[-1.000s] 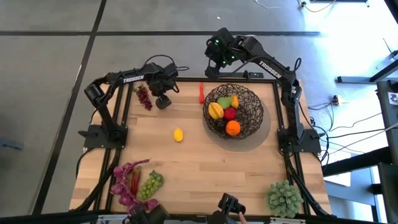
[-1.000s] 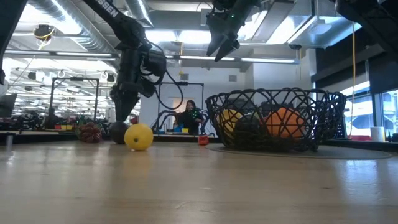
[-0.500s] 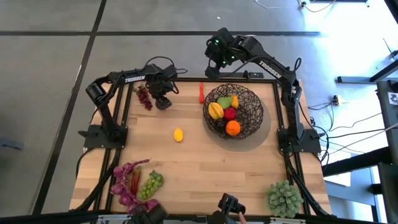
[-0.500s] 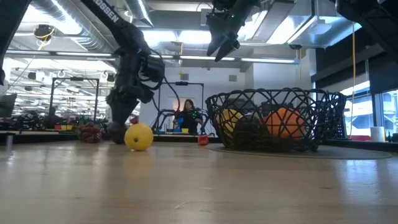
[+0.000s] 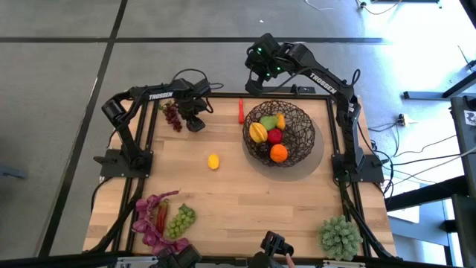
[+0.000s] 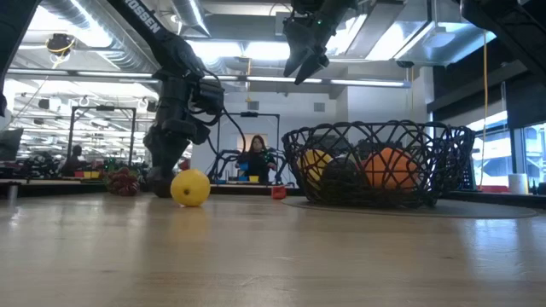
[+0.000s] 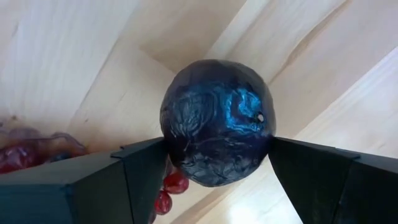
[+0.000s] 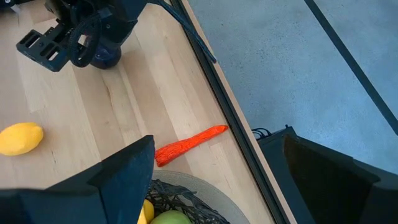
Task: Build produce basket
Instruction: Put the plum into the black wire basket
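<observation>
A dark purple round fruit [image 7: 216, 127] rests on the table at the far left. My left gripper [image 7: 214, 158] is open and points down over it, one finger on each side. The gripper [image 5: 195, 121] hides this fruit in the high view. The round dark wire basket [image 5: 297, 145] stands at the far right on a grey mat and holds an orange [image 5: 278, 153], a red apple [image 5: 274, 135] and yellow and green fruits. My right gripper [image 8: 214, 177] hangs open, high over the table's far edge by the red chilli [image 8: 189, 144]. A lemon [image 5: 213, 161] lies mid-table. My left gripper comes at the dark purple fruit from above, fingers pointing down, with one finger at each of its two sides [image 7: 168, 146]. The fingers' inner edges stand right against the fruit. Whether they touch it I cannot tell. The fruit sits on the table.
Purple grapes [image 5: 172, 115] lie just left of my left gripper. Purple leaves [image 5: 151, 218], a red pepper and green grapes [image 5: 181, 221] lie at the near left. A spiky pale green plant ball [image 5: 340, 235] sits at the near right corner. A person shows in the room behind.
My left gripper has come down a little over the dark purple fruit, staying open. The right arm has kept still.
</observation>
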You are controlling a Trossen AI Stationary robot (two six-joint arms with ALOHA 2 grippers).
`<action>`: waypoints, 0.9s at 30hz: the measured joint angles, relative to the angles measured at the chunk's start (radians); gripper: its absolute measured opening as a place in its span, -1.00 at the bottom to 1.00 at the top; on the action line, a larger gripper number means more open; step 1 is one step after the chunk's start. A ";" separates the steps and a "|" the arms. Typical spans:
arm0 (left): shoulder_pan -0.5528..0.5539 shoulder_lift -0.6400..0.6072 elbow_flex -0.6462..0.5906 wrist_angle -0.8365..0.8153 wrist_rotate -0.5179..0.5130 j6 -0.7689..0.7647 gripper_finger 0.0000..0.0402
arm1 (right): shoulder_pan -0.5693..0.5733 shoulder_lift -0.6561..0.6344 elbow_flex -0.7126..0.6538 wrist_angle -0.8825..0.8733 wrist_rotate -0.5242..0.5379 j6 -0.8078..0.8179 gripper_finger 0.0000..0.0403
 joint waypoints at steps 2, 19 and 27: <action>0.000 0.000 0.000 0.004 0.002 0.005 0.30 | 0.000 0.000 0.000 0.000 0.000 0.000 0.71; -0.001 0.001 -0.001 0.014 -0.007 0.007 0.02 | 0.000 0.000 0.000 0.001 0.000 0.003 0.71; -0.001 -0.010 0.007 0.028 -0.013 0.026 -0.02 | 0.000 0.000 0.010 -0.011 0.001 0.003 0.71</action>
